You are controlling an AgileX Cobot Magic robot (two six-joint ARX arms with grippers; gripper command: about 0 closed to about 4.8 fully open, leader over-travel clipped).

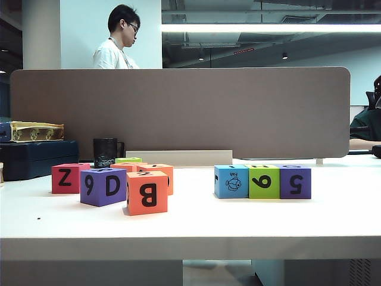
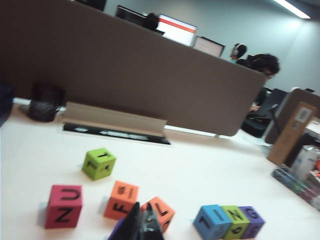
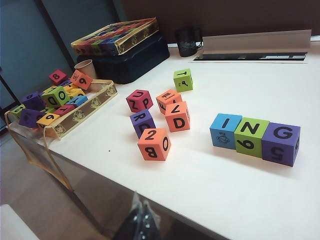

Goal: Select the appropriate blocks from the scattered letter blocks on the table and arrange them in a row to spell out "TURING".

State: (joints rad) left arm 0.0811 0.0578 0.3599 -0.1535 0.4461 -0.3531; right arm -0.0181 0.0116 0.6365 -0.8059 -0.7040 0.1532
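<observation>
Reading I-N-G across row (image 3: 255,134); both tools (image 2: 141,225) (image 3: 142,224) closed, empty

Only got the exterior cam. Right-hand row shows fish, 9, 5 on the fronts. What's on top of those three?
Observer: Right wrist view shows the tops: blue block I, green block N, purple block G.
Operator: T, U, R found?
Observer: Loose green block has T on top, red block U, loose purple block R.
Operator: Grippers? None in my view.
Observer: Left gripper shut, empty, by the orange L block; right gripper shut, back at the table's front edge.
</observation>
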